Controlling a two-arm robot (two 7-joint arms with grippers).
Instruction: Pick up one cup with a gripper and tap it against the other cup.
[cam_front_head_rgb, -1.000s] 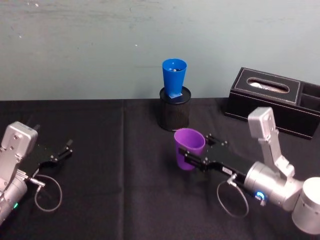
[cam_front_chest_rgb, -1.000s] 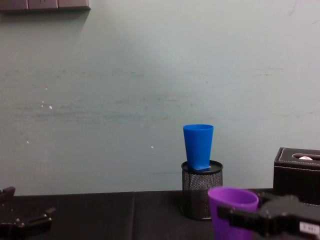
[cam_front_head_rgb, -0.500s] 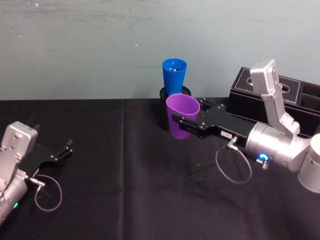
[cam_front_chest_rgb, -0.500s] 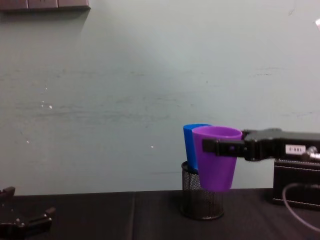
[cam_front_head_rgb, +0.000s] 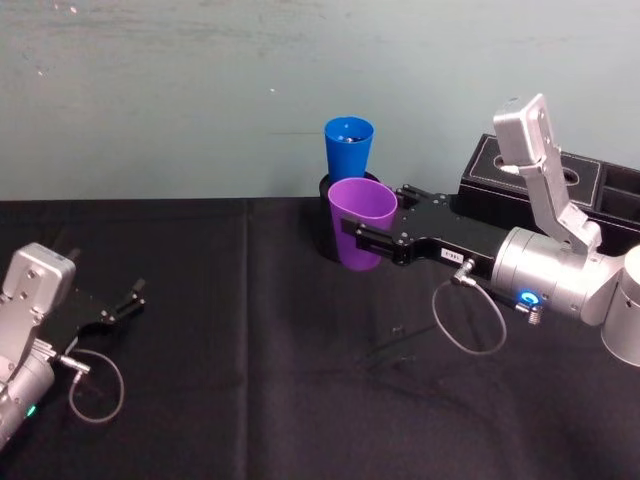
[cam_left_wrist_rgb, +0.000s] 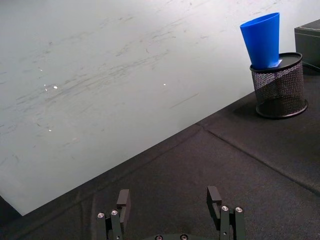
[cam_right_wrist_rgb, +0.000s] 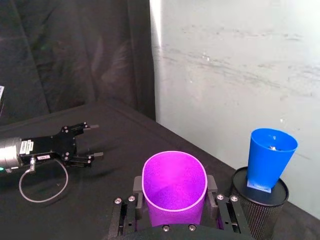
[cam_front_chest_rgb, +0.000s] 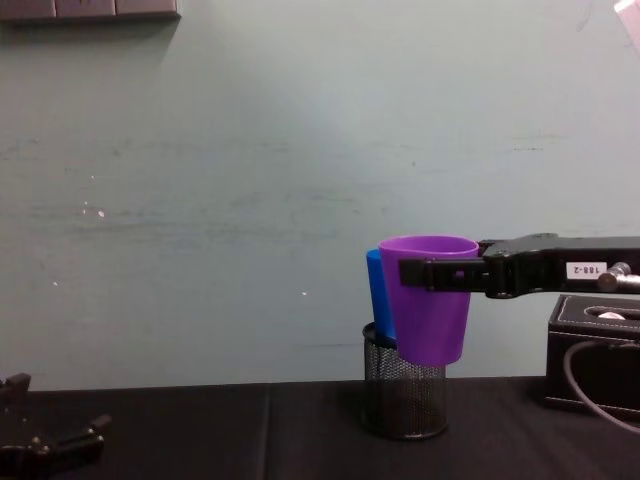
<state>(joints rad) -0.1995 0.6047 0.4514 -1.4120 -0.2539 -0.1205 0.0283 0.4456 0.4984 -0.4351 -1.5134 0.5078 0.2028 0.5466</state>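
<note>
My right gripper (cam_front_head_rgb: 362, 237) is shut on the purple cup (cam_front_head_rgb: 361, 222) and holds it upright in the air, just in front of the blue cup (cam_front_head_rgb: 347, 152). The blue cup stands upright on top of an upturned black mesh pen holder (cam_front_head_rgb: 332, 236) at the table's back. From the chest the purple cup (cam_front_chest_rgb: 427, 296) covers most of the blue cup (cam_front_chest_rgb: 374, 290); whether the two touch I cannot tell. In the right wrist view the purple cup (cam_right_wrist_rgb: 174, 188) sits between the fingers, with the blue cup (cam_right_wrist_rgb: 269, 157) beyond. My left gripper (cam_front_head_rgb: 128, 302) rests open on the table at the left.
A black tissue box (cam_front_head_rgb: 560, 196) stands at the back right, behind my right arm. The table is covered in black cloth (cam_front_head_rgb: 250, 380), with a pale wall right behind it. A loose cable loop (cam_front_head_rgb: 95, 385) hangs by the left arm.
My right gripper has lifted the purple cup from low over the table up and back toward the blue cup. The left arm has stayed still.
</note>
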